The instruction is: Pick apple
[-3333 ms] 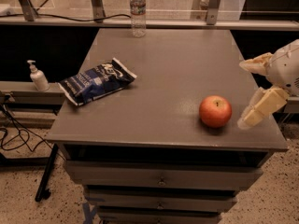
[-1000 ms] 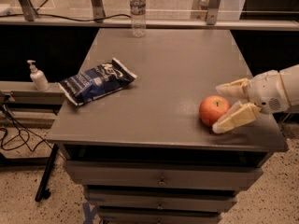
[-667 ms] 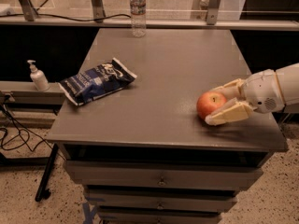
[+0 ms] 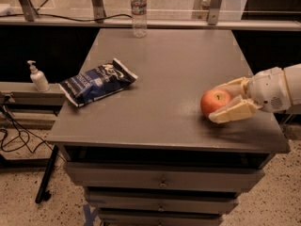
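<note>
The apple (image 4: 214, 102) is round and red-orange with a dark stem dimple on top. It sits on the grey cabinet top (image 4: 160, 79) near the right front corner. My gripper (image 4: 225, 101) reaches in from the right, its cream fingers on either side of the apple, one behind it and one in front. The fingers are closed against the apple's sides. The apple still rests on the surface.
A dark blue chip bag (image 4: 97, 82) lies at the left of the cabinet top. A clear water bottle (image 4: 138, 11) stands at the far edge. A soap dispenser (image 4: 37, 77) stands on a lower ledge to the left. Drawers are below the front edge.
My gripper came in from the right, moved around the apple and closed its fingers on it. The apple shifted slightly back.
</note>
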`<state>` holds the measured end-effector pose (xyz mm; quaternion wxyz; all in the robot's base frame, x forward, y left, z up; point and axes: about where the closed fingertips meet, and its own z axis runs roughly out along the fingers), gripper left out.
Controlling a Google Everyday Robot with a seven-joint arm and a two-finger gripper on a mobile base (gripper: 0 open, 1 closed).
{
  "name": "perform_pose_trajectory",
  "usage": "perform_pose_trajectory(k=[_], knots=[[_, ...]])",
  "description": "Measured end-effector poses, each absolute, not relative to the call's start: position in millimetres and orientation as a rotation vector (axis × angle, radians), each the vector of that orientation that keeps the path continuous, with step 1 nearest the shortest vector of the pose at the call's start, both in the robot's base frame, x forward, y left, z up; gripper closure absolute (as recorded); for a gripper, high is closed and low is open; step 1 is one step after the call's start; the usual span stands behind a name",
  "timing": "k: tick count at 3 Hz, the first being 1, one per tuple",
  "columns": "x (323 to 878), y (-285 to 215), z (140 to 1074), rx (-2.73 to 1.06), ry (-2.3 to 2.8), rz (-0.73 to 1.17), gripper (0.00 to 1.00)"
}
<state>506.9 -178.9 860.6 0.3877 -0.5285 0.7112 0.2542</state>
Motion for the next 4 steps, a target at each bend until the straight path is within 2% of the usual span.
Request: perform_pose_trajectory(k=[1, 3, 4], knots=[[510.4, -186.9, 893.0, -1.305, 1.771, 0.578, 1.0], [517.1, -200.3, 984.8, -1.159, 1.638, 0.481, 1.0], [517.1, -199.5, 987.1, -1.153, 1.633, 0.486, 1.0]])
